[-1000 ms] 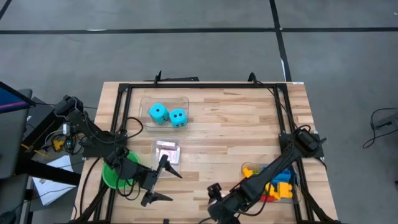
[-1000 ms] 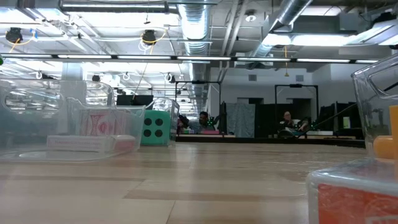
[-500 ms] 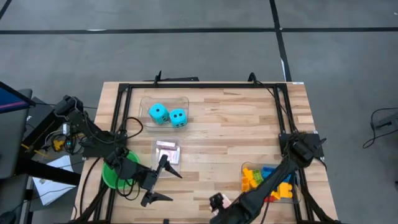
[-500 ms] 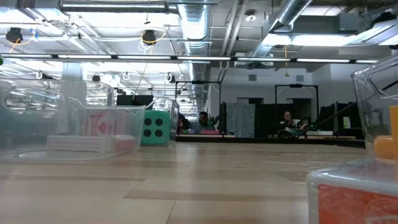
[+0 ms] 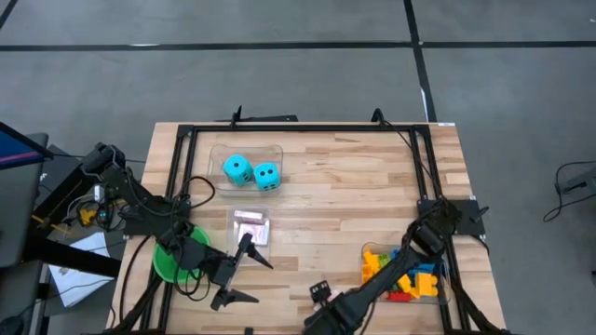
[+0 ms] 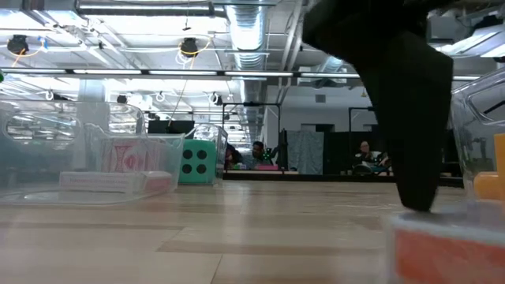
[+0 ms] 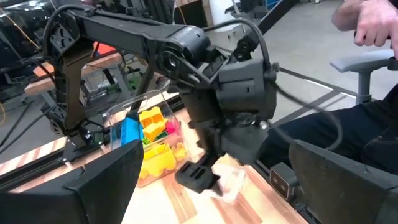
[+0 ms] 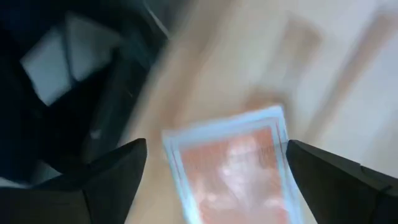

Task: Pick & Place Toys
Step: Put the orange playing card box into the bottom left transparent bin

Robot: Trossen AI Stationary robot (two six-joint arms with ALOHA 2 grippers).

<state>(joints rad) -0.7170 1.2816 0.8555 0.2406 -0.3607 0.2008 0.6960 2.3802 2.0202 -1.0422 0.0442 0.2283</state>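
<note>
The big wooden surface (image 5: 345, 195) holds three clear bins. The far bin (image 5: 247, 166) has two cyan dice (image 5: 251, 172) in it. The middle bin (image 5: 250, 226) holds a stack of red-and-white playing cards (image 5: 250, 224). The bin by the right arm (image 5: 405, 270) is full of small bricks (image 5: 402, 272) in yellow, blue, orange and red. A green cup (image 5: 174, 261) stands at the left edge, under the left arm.

The right arm reaches across the near edge of the surface. The right claw (image 5: 321, 293) is low there, with its two fingers spread wide apart and nothing between them. Its own camera looks down on one red-and-white pack (image 8: 233, 165) lying flat on the wood, right between the two fingers. So one pack is out of its bin, and this looks like the step of going in to pick it up.

The left claw (image 5: 237, 270) waits near the middle bin, also wide apart and empty.

Next, the right claw likely needs to come down on the pack and squeeze. The pack is thick, so the fingers can close on it by its sides. Then the pack probably goes to the middle bin with the other cards.
</note>
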